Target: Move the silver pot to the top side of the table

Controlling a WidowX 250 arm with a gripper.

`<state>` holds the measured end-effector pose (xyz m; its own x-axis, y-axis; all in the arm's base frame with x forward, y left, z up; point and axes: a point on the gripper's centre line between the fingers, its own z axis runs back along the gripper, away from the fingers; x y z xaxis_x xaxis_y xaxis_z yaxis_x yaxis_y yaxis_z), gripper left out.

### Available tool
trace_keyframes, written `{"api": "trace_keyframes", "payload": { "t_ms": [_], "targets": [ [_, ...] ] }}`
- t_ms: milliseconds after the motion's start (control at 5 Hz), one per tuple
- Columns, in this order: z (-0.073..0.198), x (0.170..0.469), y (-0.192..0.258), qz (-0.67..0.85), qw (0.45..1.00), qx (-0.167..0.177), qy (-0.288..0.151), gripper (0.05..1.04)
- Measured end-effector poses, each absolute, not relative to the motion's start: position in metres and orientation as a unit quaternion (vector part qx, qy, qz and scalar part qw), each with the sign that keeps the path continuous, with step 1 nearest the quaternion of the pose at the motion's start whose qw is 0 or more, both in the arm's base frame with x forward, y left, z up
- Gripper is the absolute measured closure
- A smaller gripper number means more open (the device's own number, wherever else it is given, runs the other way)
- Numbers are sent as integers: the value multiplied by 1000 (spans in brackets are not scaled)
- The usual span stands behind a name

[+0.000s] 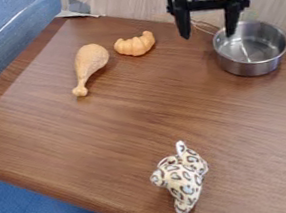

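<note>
The black gripper (pixel 207 30) hangs at the upper right of the camera view, its two fingers spread apart with nothing between them. The silver pot (pixel 253 66) stands upright on the wooden table near its back edge, at the right. One fingertip is at the pot's left rim in the view, the other is farther left; whether the near one touches the rim I cannot tell. Part of the pot's left rim is hidden behind that finger.
On the table (pixel 108 129) lie a toy drumstick (pixel 90 62) and a toy croissant (pixel 135 45) at the upper left. A spotted plush toy (pixel 182 177) lies near the front edge. Blue seating borders the left side, and a wall rises behind the back edge.
</note>
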<state>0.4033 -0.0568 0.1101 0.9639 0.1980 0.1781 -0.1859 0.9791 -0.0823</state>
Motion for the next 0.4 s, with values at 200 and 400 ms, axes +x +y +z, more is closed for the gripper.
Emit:
{"api": "trace_keyframes", "payload": {
  "t_ms": [200,400],
  "targets": [
    [122,394,-47,103,989,-42,-99,83],
    [122,394,-48,106,989,-45,-96,83]
  ]
}}
